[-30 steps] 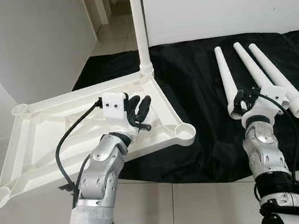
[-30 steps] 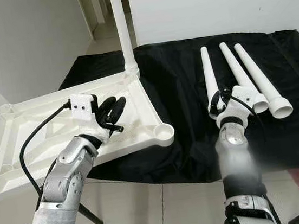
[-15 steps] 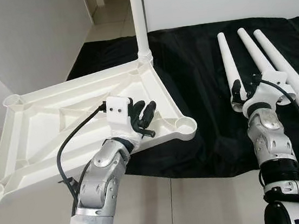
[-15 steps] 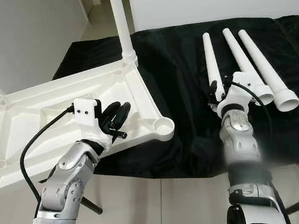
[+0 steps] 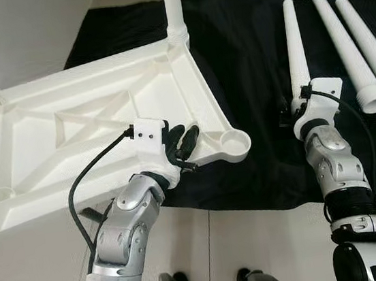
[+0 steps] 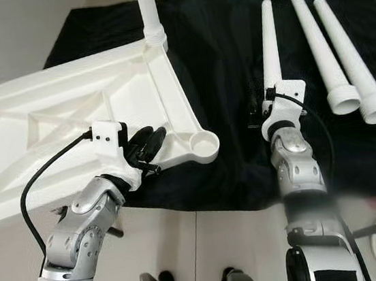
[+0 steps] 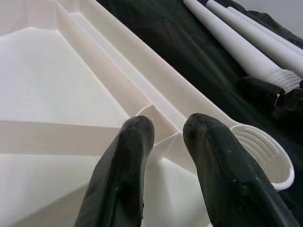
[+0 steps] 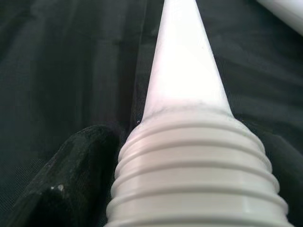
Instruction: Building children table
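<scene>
Nearest the robot, the left gripper [image 5: 183,148] is held over the near edge of the upturned white plastic table top [image 5: 71,138], its two black fingers [image 7: 128,156] slightly parted on either side of a thin moulded rib and not visibly clamped on it. Just beside it, the empty round corner socket [image 5: 235,143] is seen at the corner overhanging the black cloth [image 5: 247,64]. To the right, the right gripper [image 6: 272,113] is closed around the threaded thick end of a loose white tapered plastic leg [image 5: 294,45], which lies on the cloth. A slip is judged likely if the leg is lifted by its ribbed end alone, since the long taper would lever downward; cross-threading is also possible if the top shifts, as it is only loosely steadied. How firmly the leg is pinched cannot be told, as the fingertips are hidden behind the wrist block. Farther back, two more white tapered legs [image 5: 361,44] lie in full view on the cloth, and the one upright fitted leg [image 5: 172,5] is cut off at the top.
</scene>
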Available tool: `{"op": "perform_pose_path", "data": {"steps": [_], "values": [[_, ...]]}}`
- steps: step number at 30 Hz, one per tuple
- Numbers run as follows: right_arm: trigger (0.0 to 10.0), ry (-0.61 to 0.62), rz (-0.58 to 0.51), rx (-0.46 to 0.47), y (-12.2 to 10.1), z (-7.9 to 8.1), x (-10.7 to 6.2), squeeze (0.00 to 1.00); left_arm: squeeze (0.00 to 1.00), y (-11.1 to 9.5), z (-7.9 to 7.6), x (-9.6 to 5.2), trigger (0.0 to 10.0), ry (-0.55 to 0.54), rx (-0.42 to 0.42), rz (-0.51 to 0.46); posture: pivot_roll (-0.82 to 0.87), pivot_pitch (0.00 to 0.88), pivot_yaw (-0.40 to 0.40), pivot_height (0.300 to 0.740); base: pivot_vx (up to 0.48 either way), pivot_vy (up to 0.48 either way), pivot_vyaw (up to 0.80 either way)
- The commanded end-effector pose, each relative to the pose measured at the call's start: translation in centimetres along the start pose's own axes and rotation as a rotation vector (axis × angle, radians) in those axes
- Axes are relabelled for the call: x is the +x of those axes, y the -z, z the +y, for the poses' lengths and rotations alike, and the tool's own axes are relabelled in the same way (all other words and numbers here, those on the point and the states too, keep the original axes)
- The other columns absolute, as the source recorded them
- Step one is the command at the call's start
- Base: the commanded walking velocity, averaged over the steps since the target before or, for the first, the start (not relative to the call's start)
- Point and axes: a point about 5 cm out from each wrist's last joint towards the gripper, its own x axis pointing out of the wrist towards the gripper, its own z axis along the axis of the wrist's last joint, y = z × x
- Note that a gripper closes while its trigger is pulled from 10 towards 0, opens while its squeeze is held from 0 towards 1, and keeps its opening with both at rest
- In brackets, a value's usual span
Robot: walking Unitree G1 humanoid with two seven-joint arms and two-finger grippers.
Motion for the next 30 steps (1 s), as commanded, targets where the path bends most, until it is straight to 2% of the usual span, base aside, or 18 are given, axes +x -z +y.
{"op": "perform_pose_path", "data": {"steps": [1, 5, 6, 7, 8, 9, 14, 15, 16, 17, 19, 21, 22, 25, 30], "values": [[10.0, -0.020, 0.043, -0.004, 1.0, 0.3, -0.4, 0.00, 0.00, 0.2, 0.1, -0.4, 10.0, -0.029, -0.001, 0.011, -0.03, 0.278, 0.080, 0.740, 0.000, 0.000, 0.00], [10.0, -0.029, 0.049, -0.010, 1.2, 0.4, -0.4, 0.00, 0.00, 0.1, 0.0, -0.4, 10.0, -0.026, 0.001, 0.012, -0.04, 0.268, 0.077, 0.740, 0.000, 0.000, 0.00], [6.7, -0.034, 0.041, -0.013, 1.2, 0.5, -0.5, 0.00, 0.00, 0.0, 0.0, -0.3, 10.0, -0.027, 0.002, 0.009, -0.04, 0.263, 0.076, 0.740, 0.000, 0.000, 0.00], [2.4, -0.040, 0.040, -0.013, 1.2, 0.6, -0.5, 0.00, 0.00, -0.1, 0.0, -0.3, 10.0, -0.027, 0.001, 0.006, -0.04, 0.263, 0.076, 0.740, 0.000, 0.000, 0.00], [0.7, -0.044, 0.041, -0.010, 1.2, 0.6, -0.5, 0.00, 0.00, -0.2, 0.1, -0.2, 10.0, -0.028, 0.003, 0.005, -0.04, 0.260, 0.078, 0.740, 0.000, 0.000, 0.00], [0.0, -0.046, 0.043, -0.007, 1.2, 0.6, -0.5, 0.00, 0.00, -0.2, 0.2, -0.1, 10.0, -0.029, 0.006, 0.005, -0.04, 0.260, 0.078, 0.740, 0.000, 0.000, 0.00], [0.0, -0.043, 0.037, 0.005, 1.2, 0.7, -0.8, 0.00, 0.00, -0.5, 0.3, -0.1, 10.0, -0.013, 0.010, -0.007, -0.03, 0.253, 0.088, 0.740, 0.000, 0.000, 0.00], [10.0, -0.052, 0.005, 0.007, 1.1, 0.7, -1.0, 0.00, 0.00, -0.9, 0.2, -0.1, 10.0, 0.033, 0.004, -0.015, -0.02, 0.252, 0.079, 0.740, 0.000, 0.000, 0.00], [10.0, -0.052, 0.005, 0.007, 1.1, 0.7, -1.0, 0.00, 0.00, -0.9, 0.2, -0.1, 10.0, 0.033, 0.004, -0.015, -0.02, 0.252, 0.079, 0.740, 0.000, 0.000, 0.00], [10.0, -0.088, -0.022, 0.014, 1.0, 0.9, -1.4, 0.00, 0.00, -1.2, -0.1, -0.2, 10.0, 0.099, 0.008, -0.019, -0.01, 0.255, 0.070, 0.740, 0.000, 0.000, 0.00], [10.0, -0.137, -0.059, -0.013, 1.3, 0.9, -2.0, 0.00, 0.00, -1.4, -0.9, -0.4, 10.0, 0.225, 0.070, 0.014, 0.00, 0.257, 0.052, 0.740, 0.000, 0.000, 0.00], [10.0, -0.146, -0.062, -0.020, 1.4, 0.8, -2.1, 0.00, 0.00, -1.3, -1.0, -0.4, 10.0, 0.249, 0.088, 0.025, 0.00, 0.257, 0.052, 0.740, 0.000, 0.000, 0.00], [10.0, -0.181, -0.074, -0.053, 1.1, 0.9, -1.9, 0.00, 0.00, -0.8, -1.3, -0.7, 10.0, 0.287, 0.109, 0.049, -0.05, 0.269, 0.090, 0.740, 0.000, 0.000, 0.00], [10.0, -0.190, -0.093, -0.079, 0.4, 0.3, -1.5, 0.00, 0.00, -0.3, -2.0, -0.9, 10.0, 0.348, 0.130, 0.065, -0.05, 0.272, 0.080, 0.740, 0.000, 0.000, 0.00], [10.0, -0.154, -0.108, -0.064, 0.1, -0.3, -1.4, 0.00, 0.00, -0.6, -2.2, -0.4, 10.0, 0.358, 0.120, 0.049, -0.05, 0.262, 0.084, 0.740, 0.000, 0.000, 0.00]]}}
